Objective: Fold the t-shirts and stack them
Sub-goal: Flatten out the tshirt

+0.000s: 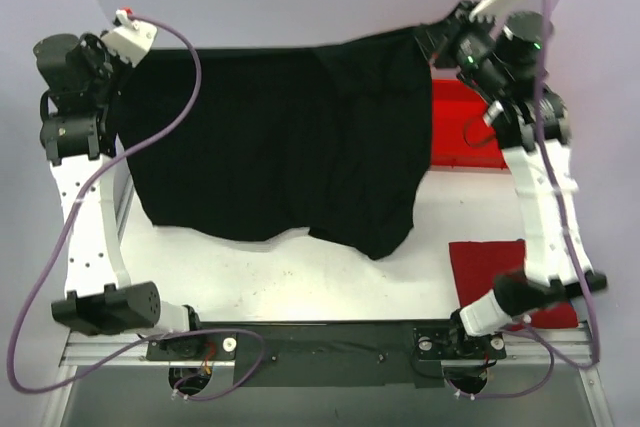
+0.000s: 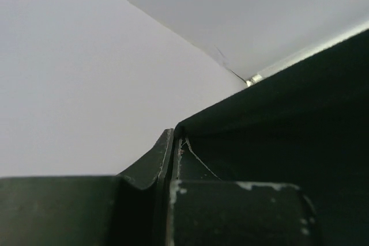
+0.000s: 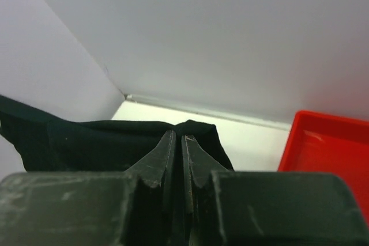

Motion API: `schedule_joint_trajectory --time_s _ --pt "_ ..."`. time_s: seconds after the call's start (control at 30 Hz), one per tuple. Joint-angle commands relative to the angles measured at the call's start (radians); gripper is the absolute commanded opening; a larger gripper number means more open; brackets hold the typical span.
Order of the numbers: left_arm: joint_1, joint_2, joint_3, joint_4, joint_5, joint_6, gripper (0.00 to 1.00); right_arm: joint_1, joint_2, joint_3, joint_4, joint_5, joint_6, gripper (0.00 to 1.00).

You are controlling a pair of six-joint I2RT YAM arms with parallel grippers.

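Left gripper [image 2: 174, 145] and right gripper [image 3: 179, 142] each pinch the black shirt [image 1: 280, 137] tight, seen up close from the wrists. Only the top view shows the folded red shirt [image 1: 488, 265].

Black t-shirt [image 1: 270, 137]: matt soft cloth. Red tray [image 3: 328, 142]: glossy smooth plastic. Red t-shirt [image 1: 486, 265]: matt cloth.

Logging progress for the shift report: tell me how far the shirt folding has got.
Done, apparently: the red t-shirt lies as a neat rectangle at near right. In hand: the black t-shirt is stretched between the left pincer and right pincer, both shut on its far edge, and it is unfolded. Left: folding it and stacking the two.
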State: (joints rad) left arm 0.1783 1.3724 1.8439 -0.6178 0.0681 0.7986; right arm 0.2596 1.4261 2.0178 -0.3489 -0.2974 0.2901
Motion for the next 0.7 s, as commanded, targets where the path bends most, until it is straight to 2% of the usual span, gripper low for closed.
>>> schedule_joint_trajectory --time_s 0.0,0.1,0.13,0.27,0.37,0.43,0.53,0.63,0.67 --pt "0.018 0.123 0.148 0.378 -0.174 -0.007 0.00 -0.080 0.230 0.163 0.416 -0.011 0.226 0.00" --pt "0.020 0.250 0.283 0.411 -0.183 -0.002 0.00 -0.083 0.449 0.446 0.432 -0.002 0.319 0.00" --pt "0.020 0.299 0.361 0.409 -0.176 -0.001 0.00 -0.083 0.476 0.479 0.483 0.010 0.363 0.00" --pt "0.021 0.453 0.607 0.409 -0.206 0.027 0.00 -0.086 0.531 0.504 0.651 0.076 0.422 0.00" --pt "0.035 0.524 0.736 0.380 -0.194 0.033 0.00 -0.105 0.513 0.503 0.666 0.052 0.403 0.00" --pt "0.039 0.527 0.733 0.363 -0.166 0.053 0.00 -0.115 0.467 0.470 0.633 0.020 0.365 0.00" --pt "0.043 0.461 0.645 0.320 -0.114 0.082 0.00 -0.122 0.363 0.307 0.599 -0.047 0.293 0.00" --pt "0.047 0.360 0.440 0.320 -0.087 0.108 0.00 -0.120 0.172 0.118 0.527 -0.126 0.227 0.00" --pt "0.047 0.300 0.392 0.319 -0.070 0.138 0.00 -0.117 0.131 -0.009 0.513 -0.164 0.216 0.00"
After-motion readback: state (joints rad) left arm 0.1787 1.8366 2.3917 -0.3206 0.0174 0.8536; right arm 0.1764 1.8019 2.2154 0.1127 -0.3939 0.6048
